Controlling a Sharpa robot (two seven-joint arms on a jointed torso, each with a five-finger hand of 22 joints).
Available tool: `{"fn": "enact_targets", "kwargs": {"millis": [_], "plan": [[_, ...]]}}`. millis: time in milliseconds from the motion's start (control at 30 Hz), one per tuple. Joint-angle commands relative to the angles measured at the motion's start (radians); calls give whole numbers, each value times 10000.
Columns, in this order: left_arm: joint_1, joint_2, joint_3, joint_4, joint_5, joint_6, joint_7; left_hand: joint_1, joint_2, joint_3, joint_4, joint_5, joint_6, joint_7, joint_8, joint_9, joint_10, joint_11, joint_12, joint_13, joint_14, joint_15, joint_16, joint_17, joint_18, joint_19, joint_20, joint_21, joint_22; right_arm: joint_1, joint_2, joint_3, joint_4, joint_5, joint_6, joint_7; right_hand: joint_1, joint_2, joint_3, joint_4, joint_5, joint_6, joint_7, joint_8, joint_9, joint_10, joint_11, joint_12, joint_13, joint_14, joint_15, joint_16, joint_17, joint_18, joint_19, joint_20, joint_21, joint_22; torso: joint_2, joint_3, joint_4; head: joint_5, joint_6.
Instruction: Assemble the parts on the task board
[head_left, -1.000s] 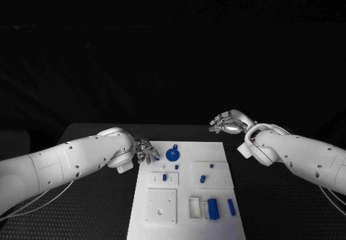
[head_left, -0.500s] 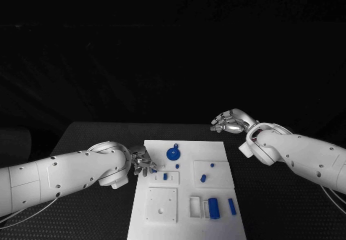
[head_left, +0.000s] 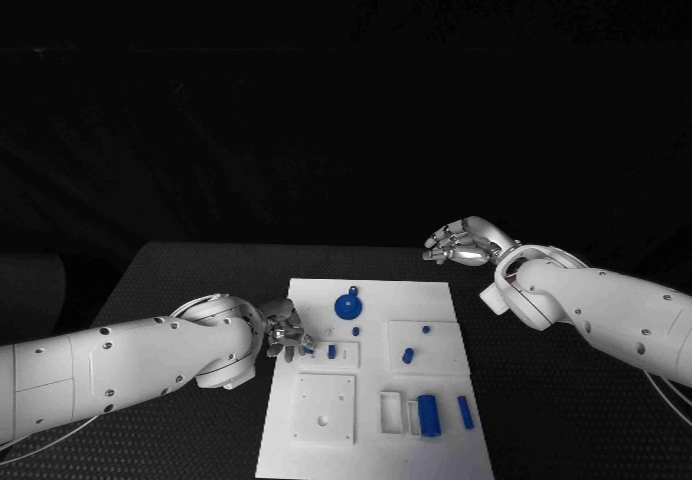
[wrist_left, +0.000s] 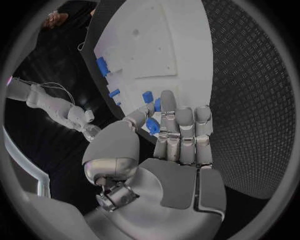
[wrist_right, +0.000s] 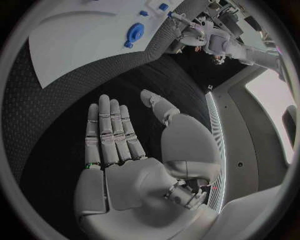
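**Left hand pinches a small blue piece at the board's left edge**

Black, textured table (head_left: 173, 270) fills the scene, with the white task board (head_left: 433, 300) lying lengthwise in its middle.

Over the board's left edge sits the left hand (head_left: 286, 333), at the end of its arm. In the left wrist view its thumb and fingertips (wrist_left: 167, 105) close on a small blue part (wrist_left: 152, 125), so this hand is grasping; the pinch at the fingertips probably keeps the piece free to be aimed at a seat. Just right of that hand a small blue peg (head_left: 332, 352) stands in a raised white block (head_left: 329, 356), which looks like the likely target, though I cannot tell for sure.

Farther off, a blue disc with a knob (head_left: 346, 307) lies near the board's far end. Two small blue bits (head_left: 407, 355) sit right of centre, and at the near right a blue cylinder (head_left: 427, 415) and a thinner blue bar (head_left: 463, 413) lie beside a white slot (head_left: 389, 414).

Off the board's far right corner, the right hand (head_left: 462, 245) hovers over bare table, well apart from the parts. The right wrist view shows its palm flat and fingers (wrist_right: 112, 130) stretched out, released and holding nothing, seemingly parked out of the way.
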Motion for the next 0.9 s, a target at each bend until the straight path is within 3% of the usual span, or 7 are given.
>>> {"fn": "enact_targets", "kwargs": {"millis": [33,400,900], "plan": [[-44,89,-7,-4,-376,-266,27,0,83,305,-304,37,182,-100,346,4,119,-51,65,15,458,-413,69,13,41,57,-1341,69,15,-4,1,2,12,-79,91,116,-79,7,-41,12,58,-57,-14,48,-12,43,9,31,-18,-58,31,-40,14,-76,-45,30,-60,19,13,3,-14,3,-12],[-94,179,-14,-58,-708,-218,8,-8,76,314,-300,44,196,-106,349,-2,135,-57,67,21,472,-421,76,18,47,73,-1349,76,23,-4,-8,2,50,-79,82,125,-81,5,-41,12,62,-59,-13,48,-15,42,11,32,-26,-59,31,-44,19,-75,-45,32,-65,24,9,4,-16,-16,-10],[-94,215,-21,-75,-955,329,-100,-2,68,330,-306,45,199,-109,346,-9,136,-60,62,24,476,-425,76,20,51,79,-1356,78,30,-4,-5,2,80,-79,87,131,-84,7,-42,14,65,-61,-12,50,-19,42,12,35,-35,-58,32,-49,24,-74,-44,35,-72,30,14,-5,-14,-33,-31]]}}
